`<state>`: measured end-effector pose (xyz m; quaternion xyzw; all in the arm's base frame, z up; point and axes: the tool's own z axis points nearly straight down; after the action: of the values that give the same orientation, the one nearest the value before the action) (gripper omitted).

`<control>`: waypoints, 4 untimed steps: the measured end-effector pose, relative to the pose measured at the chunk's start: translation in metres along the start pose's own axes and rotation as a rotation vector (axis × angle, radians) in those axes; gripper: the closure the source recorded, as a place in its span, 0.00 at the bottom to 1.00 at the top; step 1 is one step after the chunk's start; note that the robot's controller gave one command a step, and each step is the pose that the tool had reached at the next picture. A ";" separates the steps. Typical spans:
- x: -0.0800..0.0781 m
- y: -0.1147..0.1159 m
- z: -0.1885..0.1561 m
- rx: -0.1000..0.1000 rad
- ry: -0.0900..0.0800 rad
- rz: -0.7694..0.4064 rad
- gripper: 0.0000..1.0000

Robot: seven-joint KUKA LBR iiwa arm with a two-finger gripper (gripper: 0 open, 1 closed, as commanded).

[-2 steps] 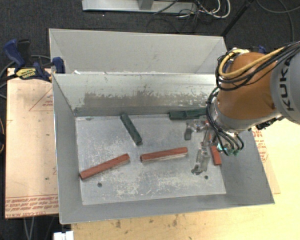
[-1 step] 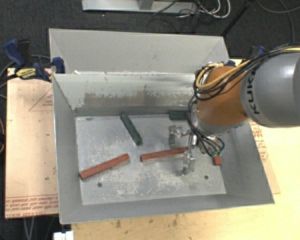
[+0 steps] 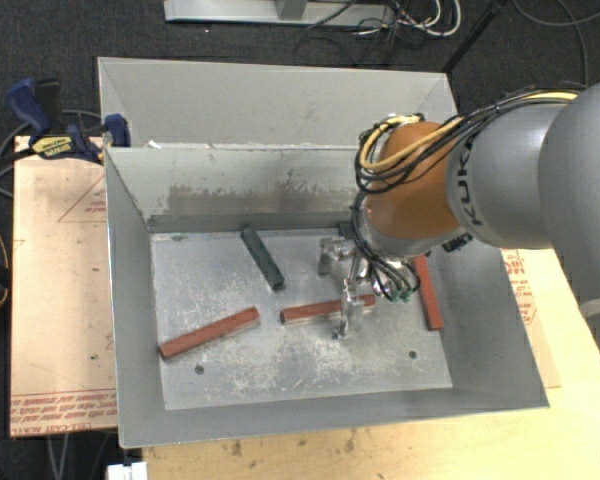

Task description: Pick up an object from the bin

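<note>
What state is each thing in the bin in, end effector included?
end effector: low at the middle red bar's right end.
middle red bar: lying flat, right end beneath the end effector.
left red bar: lying flat, slanted, alone.
dark bar: lying flat, diagonal, touching nothing.
right red bar: lying flat, top end hidden by the arm.
</note>
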<state>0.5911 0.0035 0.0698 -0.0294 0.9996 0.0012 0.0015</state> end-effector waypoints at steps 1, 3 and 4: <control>0.000 -0.001 -0.001 0.001 -0.001 0.000 1.00; -0.022 -0.012 -0.124 0.002 -0.001 -0.046 0.00; 0.038 0.029 0.004 -0.001 0.011 -0.099 0.00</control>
<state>0.5511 0.0302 0.0653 -0.0790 0.9969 0.0015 -0.0040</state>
